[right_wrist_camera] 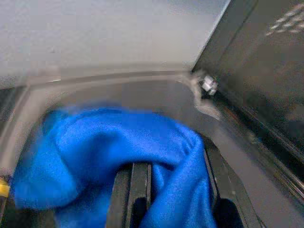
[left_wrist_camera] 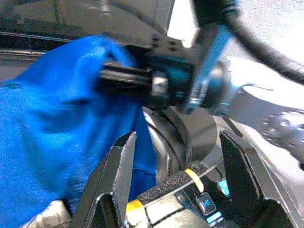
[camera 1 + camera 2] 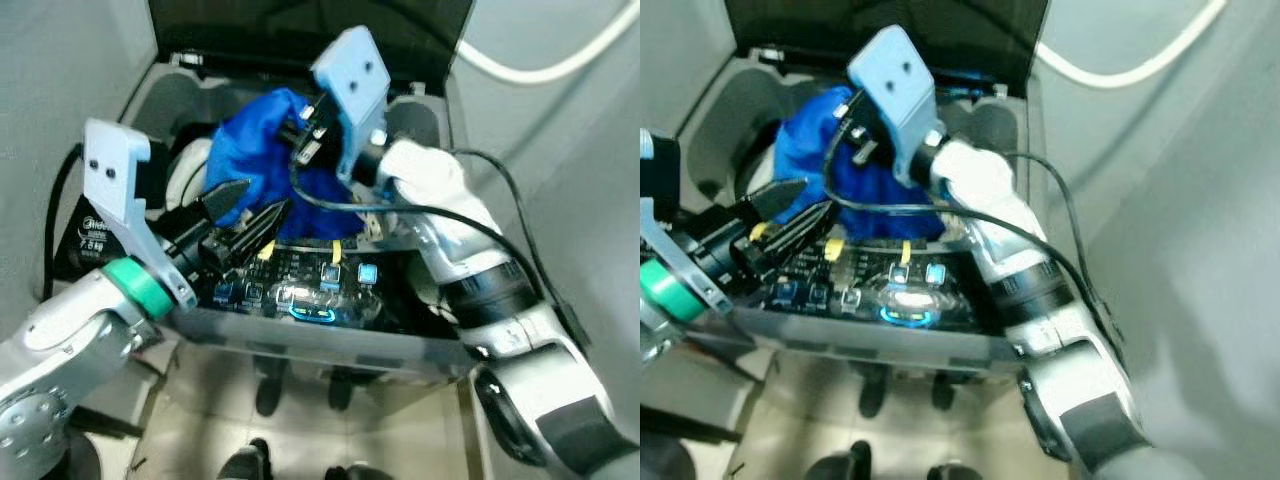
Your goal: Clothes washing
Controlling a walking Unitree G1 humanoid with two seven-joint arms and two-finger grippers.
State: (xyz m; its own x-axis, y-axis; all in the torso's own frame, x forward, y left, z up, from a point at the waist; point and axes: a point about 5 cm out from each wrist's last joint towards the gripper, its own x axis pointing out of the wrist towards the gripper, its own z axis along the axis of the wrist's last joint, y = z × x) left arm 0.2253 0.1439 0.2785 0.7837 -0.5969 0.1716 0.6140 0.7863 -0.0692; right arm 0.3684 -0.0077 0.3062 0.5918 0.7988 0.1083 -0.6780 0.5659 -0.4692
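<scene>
While left gripper (image 3: 250, 205) jaws gape, right gripper (image 3: 300, 135) jaws clasp bunched, vivid-blue cloth (image 3: 250, 140).

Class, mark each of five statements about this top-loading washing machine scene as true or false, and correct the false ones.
1. The washing machine's lid is raised. True.
2. The garment over the drum opening is red. False: it is blue.
3. The right gripper has the blue garment between its jaws. True: the cloth drapes over and between its fingers.
4. The left gripper is shut on the garment. False: its jaws are open, near the cloth above the control panel, holding nothing.
5. The control panel is dark. False: a blue light glows on it.
</scene>
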